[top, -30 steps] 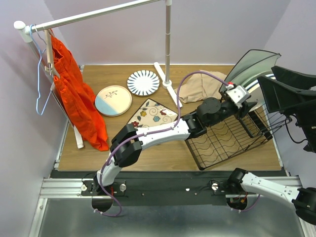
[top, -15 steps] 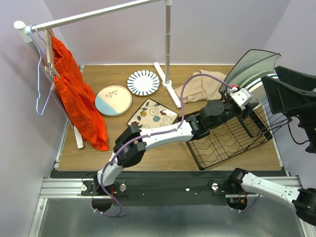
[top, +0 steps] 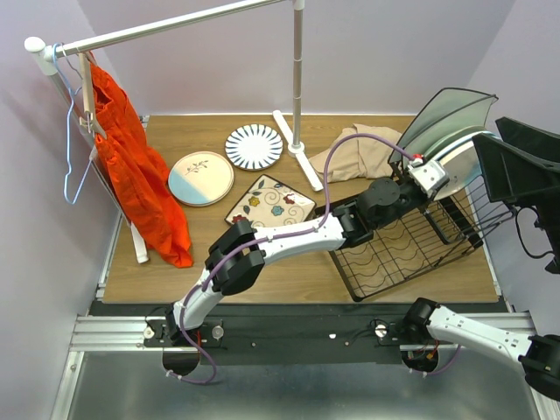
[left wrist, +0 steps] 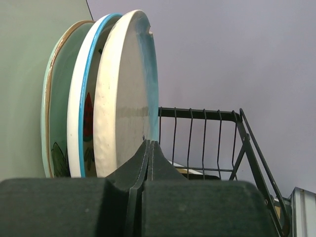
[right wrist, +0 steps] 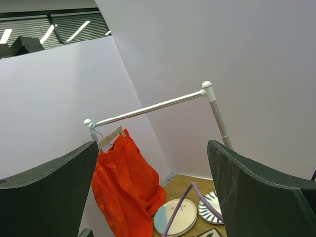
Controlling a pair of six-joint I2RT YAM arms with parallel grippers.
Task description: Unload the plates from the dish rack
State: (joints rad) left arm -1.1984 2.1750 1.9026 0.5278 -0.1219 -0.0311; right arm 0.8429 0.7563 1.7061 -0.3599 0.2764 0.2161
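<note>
Three plates stand on edge in the black dish rack (top: 394, 254): a white one with a teal face (left wrist: 123, 98), a blue-rimmed one with red marks (left wrist: 81, 123) and a pale green one (left wrist: 57, 108). My left gripper (left wrist: 148, 144) is shut, its tips pressed together right at the lower rim of the white plate. From above it sits at the upright plates (top: 435, 175). Nothing shows between the jaws. Three more plates lie on the table: pink-and-blue (top: 200, 178), striped (top: 254, 146) and floral square (top: 269, 203). My right gripper (right wrist: 153, 187) hangs open, high at the right (top: 503, 149).
A white clothes rail (top: 175, 26) with an orange garment (top: 136, 166) stands at the left. Its upright pole (top: 297, 79) rises to the right of the striped plate. A beige cloth (top: 359, 157) lies beside the rack. The left arm's purple cable (top: 325, 166) loops over the table.
My left arm has barely moved. Its jaws have gone from partly open to shut. The right arm has barely moved.
</note>
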